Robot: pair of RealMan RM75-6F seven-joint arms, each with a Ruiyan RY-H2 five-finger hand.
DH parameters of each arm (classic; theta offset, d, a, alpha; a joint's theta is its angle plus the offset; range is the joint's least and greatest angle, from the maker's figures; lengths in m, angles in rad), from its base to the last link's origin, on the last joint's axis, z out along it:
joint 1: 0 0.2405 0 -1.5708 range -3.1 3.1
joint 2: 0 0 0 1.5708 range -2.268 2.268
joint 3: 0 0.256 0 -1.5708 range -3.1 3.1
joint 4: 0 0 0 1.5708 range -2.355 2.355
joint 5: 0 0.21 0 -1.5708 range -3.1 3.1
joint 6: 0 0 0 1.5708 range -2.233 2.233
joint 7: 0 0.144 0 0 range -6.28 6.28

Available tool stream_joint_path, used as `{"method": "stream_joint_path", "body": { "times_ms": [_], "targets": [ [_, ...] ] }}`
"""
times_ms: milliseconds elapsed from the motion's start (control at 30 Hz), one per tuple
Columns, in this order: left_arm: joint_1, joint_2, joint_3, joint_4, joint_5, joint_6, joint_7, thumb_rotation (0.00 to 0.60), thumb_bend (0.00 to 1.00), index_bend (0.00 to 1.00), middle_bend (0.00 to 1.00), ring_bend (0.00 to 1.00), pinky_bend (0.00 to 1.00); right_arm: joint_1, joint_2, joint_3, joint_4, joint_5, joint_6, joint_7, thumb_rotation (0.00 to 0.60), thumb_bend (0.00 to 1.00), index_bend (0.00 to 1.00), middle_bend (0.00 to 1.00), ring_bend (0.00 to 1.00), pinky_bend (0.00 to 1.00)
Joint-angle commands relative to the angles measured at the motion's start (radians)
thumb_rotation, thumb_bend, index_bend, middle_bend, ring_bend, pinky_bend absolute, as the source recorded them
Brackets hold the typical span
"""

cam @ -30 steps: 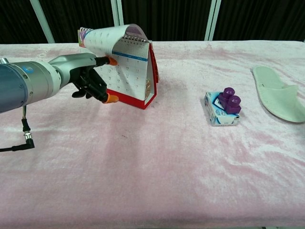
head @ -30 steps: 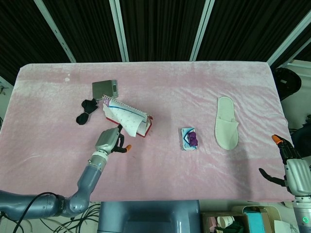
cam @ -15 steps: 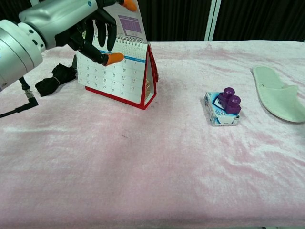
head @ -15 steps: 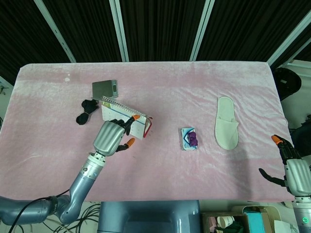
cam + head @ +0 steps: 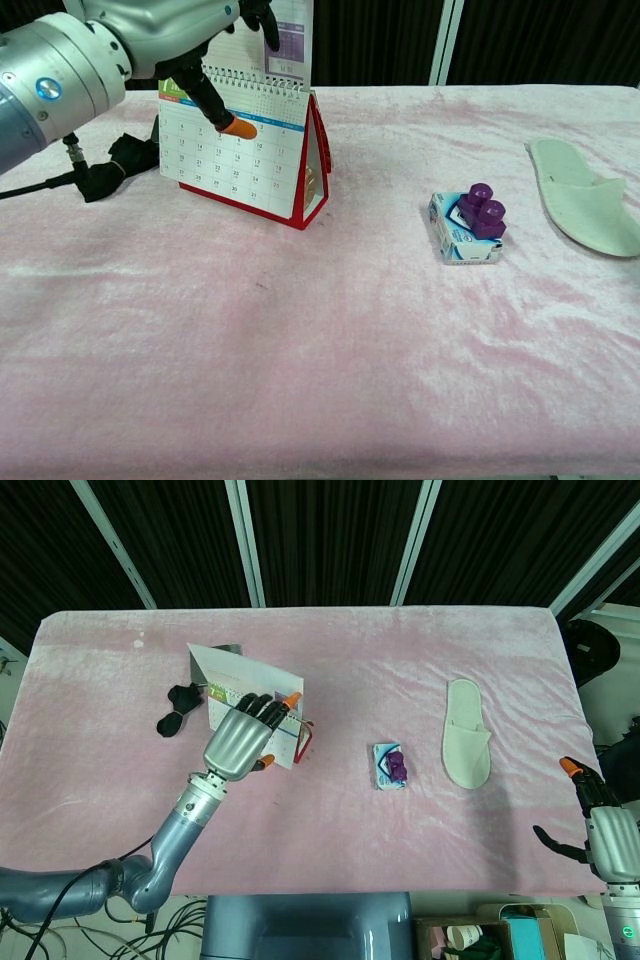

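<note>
While my left hand stays raised at the upper left of the chest view, I see the desk calendar standing upright on the pink worktop as a red-edged tent with a spiral top and a white date grid. One sheet is lifted above the spiral, resting against my open left hand, whose orange fingertip lies against the front page. A black cloth bundle lies just left of the calendar. My right hand sits at the lower right edge of the head view, well apart, fingers spread and holding nothing.
</note>
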Motion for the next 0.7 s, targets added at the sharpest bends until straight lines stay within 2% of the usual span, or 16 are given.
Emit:
{"method": "stream_joint_path", "body": {
  "times_ms": [33,233,333,400,533,700],
  "targets": [
    [-0.077,0.034,-0.048,0.023,-0.159,-0.123,0.155,0.600,0.00,0.00,0.04,0.00,0.00,0.000,0.000,0.001,-0.002,0.003,-0.002,0.001,0.600,0.13,0.10,0.07,0.07,0.18],
    [-0.152,0.041,-0.103,0.047,-0.363,-0.199,0.265,0.600,0.00,0.00,0.03,0.00,0.00,0.001,0.002,0.000,-0.004,0.004,-0.005,0.002,0.600,0.13,0.10,0.07,0.07,0.18],
    [-0.184,0.035,-0.117,0.072,-0.452,-0.213,0.306,0.600,0.00,0.00,0.04,0.01,0.06,0.001,0.002,0.002,-0.004,0.007,-0.007,0.005,0.600,0.13,0.10,0.07,0.07,0.18],
    [-0.203,0.031,-0.119,0.088,-0.510,-0.223,0.332,0.600,0.00,0.00,0.07,0.05,0.14,0.002,0.002,0.003,-0.004,0.009,-0.008,0.007,0.600,0.13,0.10,0.07,0.07,0.18],
    [-0.226,0.023,-0.117,0.110,-0.604,-0.237,0.359,0.600,0.00,0.00,0.23,0.22,0.30,0.002,0.002,0.005,-0.004,0.012,-0.009,0.010,0.600,0.13,0.11,0.07,0.07,0.18],
    [-0.251,0.015,-0.100,0.134,-0.676,-0.238,0.386,0.600,0.00,0.00,0.31,0.27,0.32,0.001,0.003,0.006,-0.006,0.015,-0.010,0.012,0.600,0.13,0.11,0.07,0.07,0.18]
  ]
}}
